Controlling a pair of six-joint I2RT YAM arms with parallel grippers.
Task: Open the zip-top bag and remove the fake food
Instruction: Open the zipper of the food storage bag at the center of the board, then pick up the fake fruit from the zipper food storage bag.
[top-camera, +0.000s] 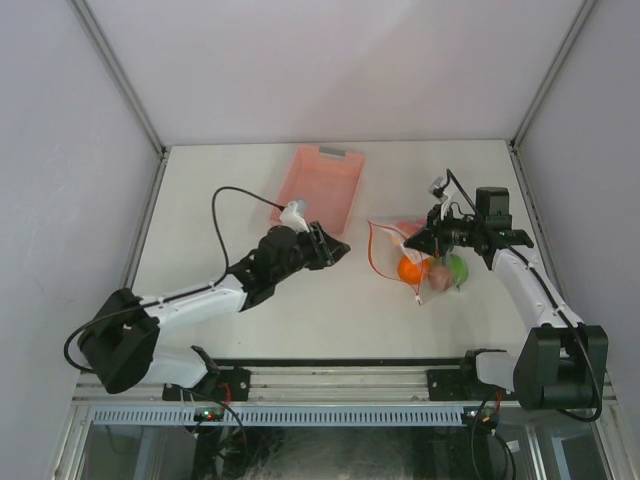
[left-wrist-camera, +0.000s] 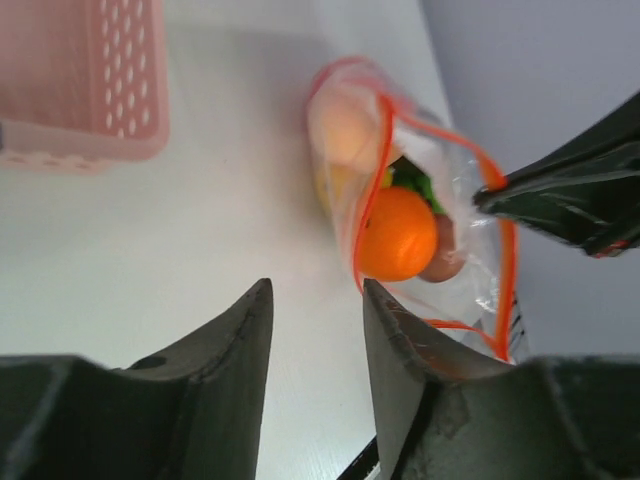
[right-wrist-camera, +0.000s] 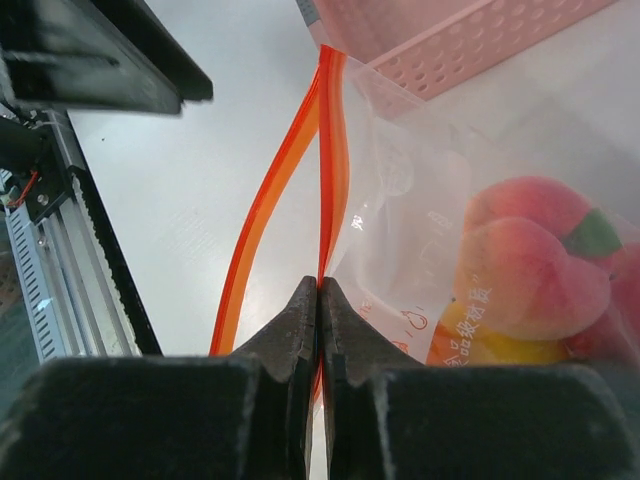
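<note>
The clear zip-top bag (top-camera: 392, 240) lies right of centre, its red-orange zipper mouth (left-wrist-camera: 372, 190) gaping toward my left gripper. The fake food is inside: an orange piece (top-camera: 410, 268), a pink one (top-camera: 440, 276) and a green one (top-camera: 458, 268). In the left wrist view the orange piece (left-wrist-camera: 398, 232) sits just inside the mouth. My right gripper (top-camera: 416, 243) is shut on one zipper strip (right-wrist-camera: 332, 150) and holds that lip up; peach-coloured food (right-wrist-camera: 530, 262) shows through the plastic. My left gripper (top-camera: 336, 248) stands open and holds nothing, a short way left of the mouth (left-wrist-camera: 315, 300).
The pink slotted basket (top-camera: 318, 185) sits at the back centre, just behind the left gripper and left of the bag. White walls close the table in on three sides. The rail along the near edge (top-camera: 330, 385) carries both arm bases.
</note>
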